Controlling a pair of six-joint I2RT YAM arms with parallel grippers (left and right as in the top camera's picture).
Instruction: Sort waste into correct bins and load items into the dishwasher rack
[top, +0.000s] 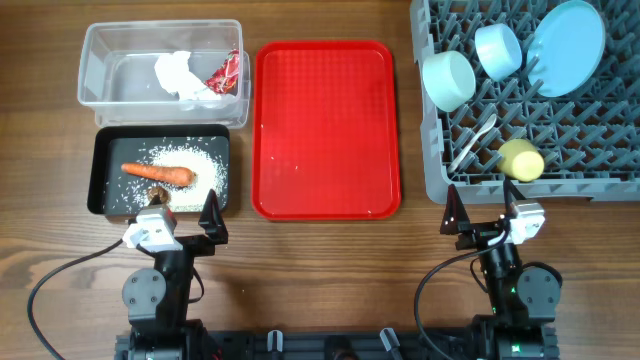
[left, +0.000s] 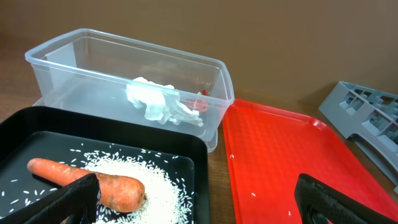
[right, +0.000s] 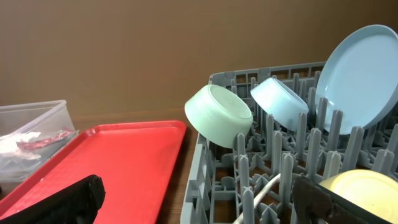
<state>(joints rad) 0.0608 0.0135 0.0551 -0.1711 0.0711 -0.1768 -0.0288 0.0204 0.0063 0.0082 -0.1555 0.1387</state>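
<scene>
The grey dishwasher rack (top: 440, 180) holds the pale green bowl (top: 448, 80), light blue bowl (top: 498, 50), light blue plate (top: 566, 47), white spoon (top: 472, 145) and yellow cup (top: 521, 160). The clear tub (top: 95, 60) holds the crumpled tissue (top: 178, 75) and red-and-clear wrapper (top: 225, 72). The black tray (top: 100, 200) holds rice (top: 195, 160), the carrot (top: 158, 174) and a small brown lump (top: 158, 195). My left gripper (top: 183, 215) is open and empty at the black tray's near edge. My right gripper (top: 482, 215) is open and empty just in front of the rack.
The flat red serving tray (top: 325, 130) lies between the bins and the rack, with a few stray rice grains on it. In the left wrist view, the carrot (left: 87, 183) lies close to my left finger. The right wrist view shows the rack's left and far walls.
</scene>
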